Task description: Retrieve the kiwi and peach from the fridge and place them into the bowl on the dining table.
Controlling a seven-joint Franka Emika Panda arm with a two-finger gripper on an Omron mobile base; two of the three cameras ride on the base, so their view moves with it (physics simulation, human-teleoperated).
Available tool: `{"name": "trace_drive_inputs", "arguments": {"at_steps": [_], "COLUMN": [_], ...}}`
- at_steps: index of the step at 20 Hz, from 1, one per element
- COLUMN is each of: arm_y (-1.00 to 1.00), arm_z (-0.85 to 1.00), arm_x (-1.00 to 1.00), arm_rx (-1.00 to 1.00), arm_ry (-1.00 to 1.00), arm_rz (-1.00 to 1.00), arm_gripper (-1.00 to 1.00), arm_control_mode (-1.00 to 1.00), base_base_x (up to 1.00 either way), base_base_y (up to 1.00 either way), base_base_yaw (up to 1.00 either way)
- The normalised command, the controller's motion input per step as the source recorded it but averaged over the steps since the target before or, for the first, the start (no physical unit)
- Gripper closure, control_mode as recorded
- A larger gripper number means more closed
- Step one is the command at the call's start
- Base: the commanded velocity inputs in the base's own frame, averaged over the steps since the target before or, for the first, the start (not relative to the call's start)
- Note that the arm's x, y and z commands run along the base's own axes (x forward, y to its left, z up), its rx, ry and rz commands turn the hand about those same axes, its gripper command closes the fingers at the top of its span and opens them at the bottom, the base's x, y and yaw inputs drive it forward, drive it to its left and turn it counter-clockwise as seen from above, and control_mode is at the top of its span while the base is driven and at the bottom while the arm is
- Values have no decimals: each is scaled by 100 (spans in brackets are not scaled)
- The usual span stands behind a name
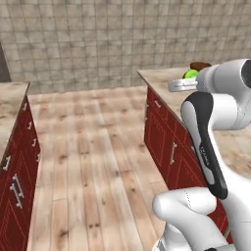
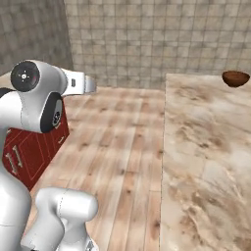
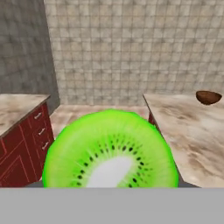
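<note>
In the hand view we see the kiwi (image 3: 110, 151) at six o'clock, its cut face turned toward the camera — bright green flesh, a pale centre and a ring of dark seeds — so large that it covers the fingertips. From that closeness we take it that the gripper is clamped on the kiwi, though the jaws themselves are hidden behind the fruit. In the left base view a sliver of the same green (image 1: 190, 74) peeks out at about two o'clock, just above the white arm and in front of the dining table (image 1: 164, 83). The bowl (image 3: 208, 97) sits at three o'clock in the hand view, dark reddish-brown, on the far part of the marble top and well apart from the kiwi. In the right base view the bowl (image 2: 236, 78) stands at two o'clock near the table's far edge, with bare marble (image 2: 206, 147) stretching toward us. A red cabinet (image 3: 24, 144) with a marble counter lies at nine o'clock in the hand view — wooden floor (image 1: 93, 147) runs between it and the table, and a tiled wall (image 2: 157, 39) closes the room at twelve o'clock.
</note>
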Motion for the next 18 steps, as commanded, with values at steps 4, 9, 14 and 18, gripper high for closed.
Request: {"name": "trace_drive_inputs", "arguments": {"at_steps": [4, 9, 14, 18], "arm_y": [0, 0, 0, 0], "arm_z": [0, 0, 0, 0], "arm_x": [0, 0, 0, 0], "arm_rx": [0, 0, 0, 0], "arm_ry": [0, 0, 0, 0], "arm_rz": [0, 0, 0, 0], "arm_gripper": [100, 100, 100, 100], "arm_control_mode": [100, 100, 100, 100], "base_base_x": [100, 100, 100, 100], "base_base_y": [-17, 0, 2, 16], "base_base_yaw": [0, -2, -36, -49]}}
